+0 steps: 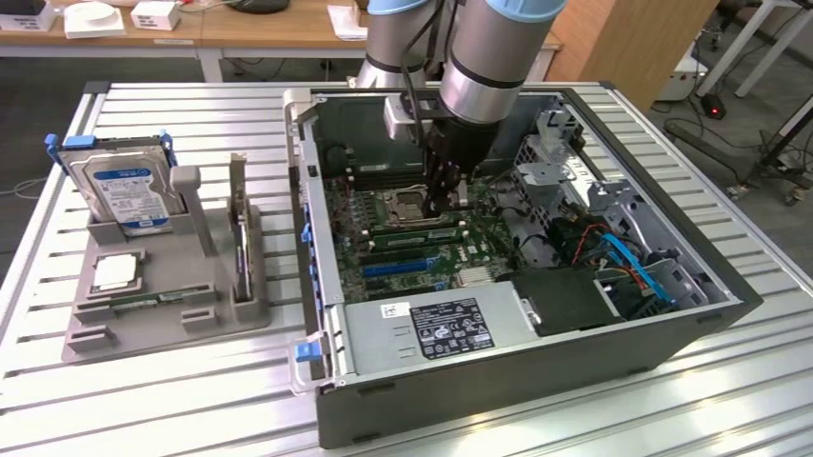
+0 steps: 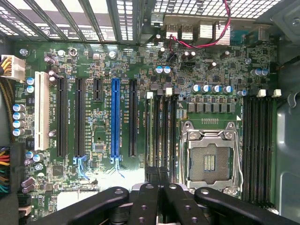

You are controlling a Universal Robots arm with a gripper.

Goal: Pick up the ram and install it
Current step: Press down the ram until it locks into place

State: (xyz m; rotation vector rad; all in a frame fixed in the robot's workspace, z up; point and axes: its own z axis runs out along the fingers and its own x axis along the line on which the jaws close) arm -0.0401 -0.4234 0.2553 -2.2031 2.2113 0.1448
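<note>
Your gripper hangs inside the open computer case, down over the motherboard just beside the empty processor socket. In the wrist view the black fingers stand drawn together with nothing between them, over the memory slots next to the socket. The fingers sit in line with the slots, between the blue expansion slot and the socket.

In the exterior view, on the grey fixture at the exterior view's left, a ram stick lies flat in its groove near the front edge. Behind it stands the hard drive, upright, with a blue-and-white label whose writing is too small to read. The square silver processor lies flat between the two.

The power supply at the near end of the case carries a white and black label; its print cannot be read. Fine white lettering runs beside the expansion slots in the wrist view, also unreadable.
</note>
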